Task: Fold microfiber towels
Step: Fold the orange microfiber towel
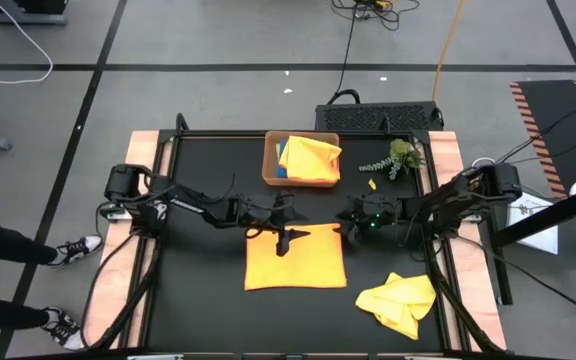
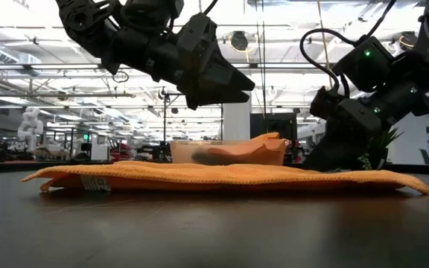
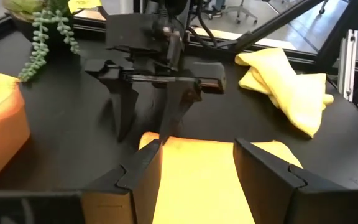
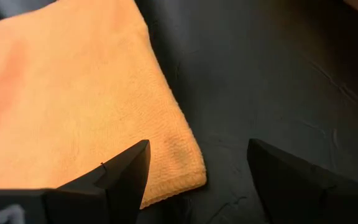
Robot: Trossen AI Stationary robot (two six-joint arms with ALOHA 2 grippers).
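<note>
The orange towel point(image 1: 295, 258) lies flat at the centre of my counter point(image 1: 198, 300), with a crumpled yellow towel point(image 1: 398, 302) near its right corner. My left tool point(image 1: 286, 232) hovers open above the orange towel's far edge; my right tool point(image 1: 353, 222) stands open beside its far right corner.

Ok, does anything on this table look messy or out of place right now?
Yes. A yellow towel lies crumpled near the table's front right corner, unfolded. Another yellow towel bulges over the brown tray rim. The orange towel lies flat and neat in the middle.
</note>
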